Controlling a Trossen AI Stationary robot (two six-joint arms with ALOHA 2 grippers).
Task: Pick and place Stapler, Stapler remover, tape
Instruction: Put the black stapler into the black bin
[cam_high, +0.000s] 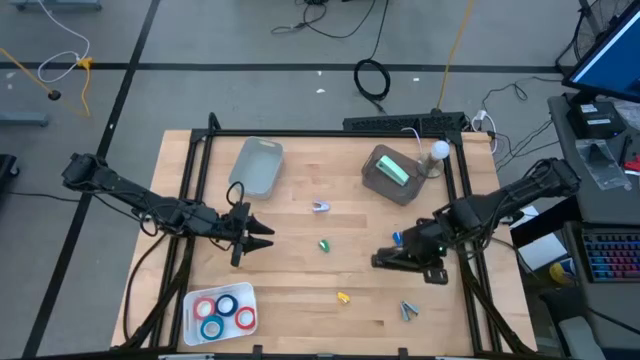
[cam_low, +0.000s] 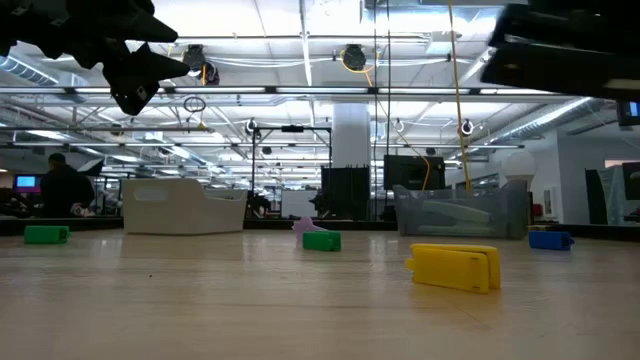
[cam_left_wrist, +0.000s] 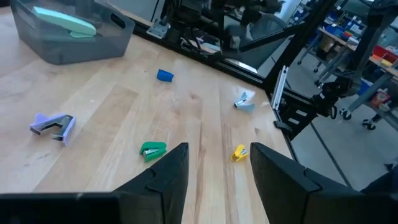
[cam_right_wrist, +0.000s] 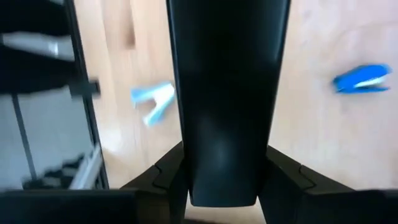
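My right gripper (cam_high: 420, 254) is shut on a black stapler (cam_high: 392, 262), which hangs high above the table at the right (cam_low: 560, 50). My left gripper (cam_left_wrist: 217, 180) hovers open over the table's left middle (cam_high: 255, 232) with nothing between its fingers. Several red and blue rolls of tape (cam_high: 222, 312) lie in a white tray at the near left. On the wood lie a purple staple remover (cam_high: 320, 207), a light-blue staple remover (cam_high: 408, 310), and small green (cam_high: 324, 244), yellow (cam_high: 343, 297) and blue (cam_high: 397, 239) staplers. My right gripper pinches the black stapler's two long sides (cam_right_wrist: 186, 155) between its two fingers (cam_right_wrist: 283, 177), near one end of it. The fingers slant down from above and lie across the stapler. The stapler is lifted clear of the table and looks about level in the low view.
A grey bin (cam_high: 378, 182) holding a light-green stapler (cam_high: 393, 170) stands at the far right. A second translucent bin (cam_high: 258, 165) stands at the far left. A black frame (cam_high: 330, 133) runs round the table's edges. The small green stapler lies between the two grippers.
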